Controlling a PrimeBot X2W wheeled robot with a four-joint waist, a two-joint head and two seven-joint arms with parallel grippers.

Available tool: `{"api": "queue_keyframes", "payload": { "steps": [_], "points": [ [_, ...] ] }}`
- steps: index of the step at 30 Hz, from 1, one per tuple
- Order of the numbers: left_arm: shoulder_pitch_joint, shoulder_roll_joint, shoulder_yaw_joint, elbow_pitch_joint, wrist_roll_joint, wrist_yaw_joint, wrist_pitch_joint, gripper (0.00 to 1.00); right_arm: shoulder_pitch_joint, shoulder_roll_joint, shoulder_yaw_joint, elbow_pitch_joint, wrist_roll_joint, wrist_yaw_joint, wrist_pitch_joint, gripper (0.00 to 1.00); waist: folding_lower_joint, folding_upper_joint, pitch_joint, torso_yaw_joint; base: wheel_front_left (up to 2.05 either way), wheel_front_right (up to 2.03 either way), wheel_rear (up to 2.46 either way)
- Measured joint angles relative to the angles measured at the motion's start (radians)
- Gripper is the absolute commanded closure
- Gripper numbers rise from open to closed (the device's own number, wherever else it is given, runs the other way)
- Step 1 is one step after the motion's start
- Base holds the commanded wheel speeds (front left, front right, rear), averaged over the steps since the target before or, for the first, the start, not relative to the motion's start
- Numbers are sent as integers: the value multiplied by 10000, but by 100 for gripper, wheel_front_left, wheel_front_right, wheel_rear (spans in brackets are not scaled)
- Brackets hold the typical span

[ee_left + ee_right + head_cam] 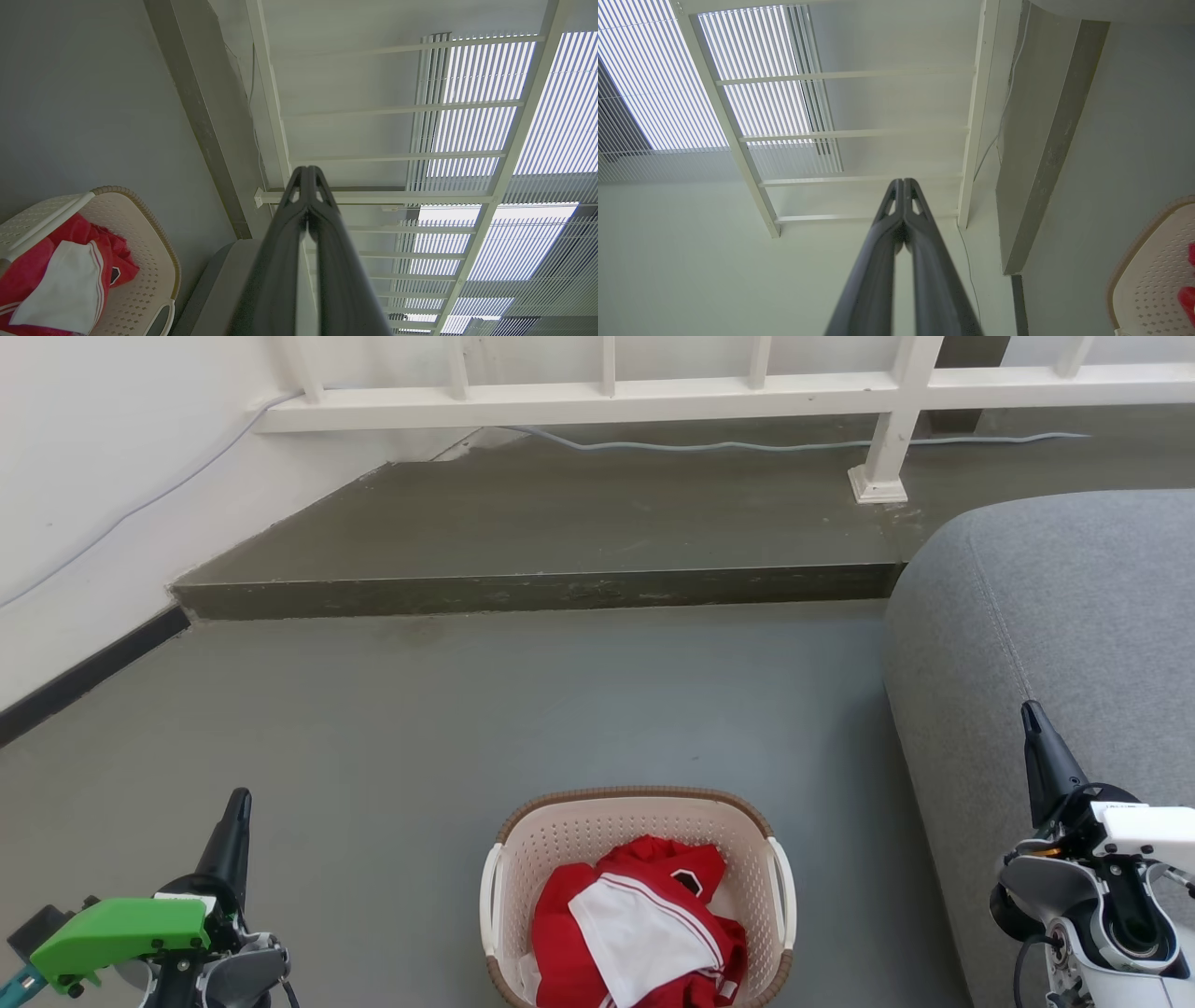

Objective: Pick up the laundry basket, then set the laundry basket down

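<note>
Both pairs of jaws are pressed together and grip nothing. The left gripper stands at the lower left of the head view and the right gripper at the lower right. Each points up the frame, well apart from the basket that sits on the grey floor between them. In the left wrist view the left gripper shows its fingertips touching. In the right wrist view the right gripper does the same.

The basket is cream plastic with rounded corners, rows of small holes in its walls and a brown braided-look rim. A white handle curves along each short side. It stands upright near the bottom edge of the head view, just beside a grey sofa.

Inside it lies a crumpled red garment with a white panel. The pile stays below the rim.

Beyond the basket a low step crosses the floor. A white railing runs above it, with a cable trailing along its foot.
</note>
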Motion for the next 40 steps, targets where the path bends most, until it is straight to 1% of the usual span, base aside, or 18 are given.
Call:
{"api": "queue_keyframes", "payload": {
  "steps": [40],
  "points": [
    [0,-2,2,-15,-2,-2,-2,100,0,4,-2,-17,15,0,0,100,0,0,1,0,0,0,0]
  ]
}}
